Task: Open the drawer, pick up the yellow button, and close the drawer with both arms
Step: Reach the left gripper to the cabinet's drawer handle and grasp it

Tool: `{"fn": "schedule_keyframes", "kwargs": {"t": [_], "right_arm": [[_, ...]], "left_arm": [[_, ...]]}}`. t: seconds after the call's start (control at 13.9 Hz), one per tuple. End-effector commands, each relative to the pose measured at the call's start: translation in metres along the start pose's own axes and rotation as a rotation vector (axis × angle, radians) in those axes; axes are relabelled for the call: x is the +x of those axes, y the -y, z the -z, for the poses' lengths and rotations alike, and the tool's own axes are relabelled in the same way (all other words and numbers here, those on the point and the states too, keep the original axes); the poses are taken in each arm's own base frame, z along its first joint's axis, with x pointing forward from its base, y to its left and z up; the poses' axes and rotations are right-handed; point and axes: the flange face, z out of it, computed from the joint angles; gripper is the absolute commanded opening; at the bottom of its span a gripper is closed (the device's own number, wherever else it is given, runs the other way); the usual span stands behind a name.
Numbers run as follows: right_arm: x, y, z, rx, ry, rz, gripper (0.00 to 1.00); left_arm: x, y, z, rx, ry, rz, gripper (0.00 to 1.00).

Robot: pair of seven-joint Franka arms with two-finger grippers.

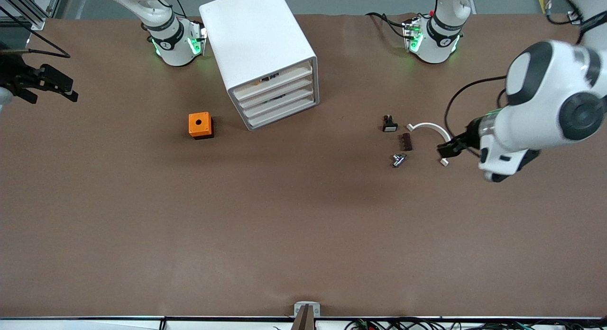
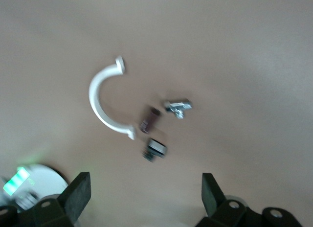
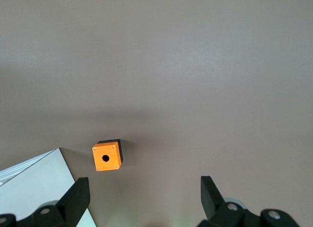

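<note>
A white cabinet [image 1: 263, 55] with four shallow drawers stands on the brown tabletop [image 1: 237, 225] between the two arm bases, closer to the right arm's base. The top drawer [image 1: 275, 78] sits pushed in, with a speck of orange and something dark showing in the slot at its front; whether that is the button cannot be told, and no button shows clearly anywhere else. An orange cube [image 1: 200, 125] with a hole in its top rests on the tabletop beside the cabinet, toward the right arm's end. Toward the left arm's end lies a small cluster of parts: a small black-and-white switch [image 1: 389, 124], a dark brown block [image 1: 406, 142] just beside it and nearer the camera, a little metal fitting [image 1: 398, 160] nearer still, and a white curved clip [image 1: 430, 129] beside them. The left hand [image 1: 448, 148] hangs well above the tabletop at one end of that clip, its two fingers spread wide and holding nothing, as its wrist view shows. The right hand [image 1: 45, 83] hangs above the tabletop at the right arm's end, well apart from the cabinet, its fingers likewise wide apart and empty, with the orange cube and a corner of the cabinet in its wrist view.
</note>
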Motion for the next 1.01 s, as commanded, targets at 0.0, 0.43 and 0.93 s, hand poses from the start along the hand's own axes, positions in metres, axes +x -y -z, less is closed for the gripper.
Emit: {"fn": "schedule_keyframes", "kwargs": {"t": [0.0,0.43,0.93], "right_arm": [[-0.005,0.001,0.005,0.002,-0.014,-0.011,1.0],[-0.004,0.002,0.005,-0.003,-0.024,0.009,1.0],[-0.002,0.013,0.007,-0.04,-0.036,0.058,1.0]], "left_arm": [[-0.016,-0.055,-0.035,0.043,0.042,0.226,1.0],[-0.107,-0.137,-0.108,0.158,0.241,0.758,1.0],[-0.165,-0.186,-0.182,0.432,0.628,1.157,0.68]]}}
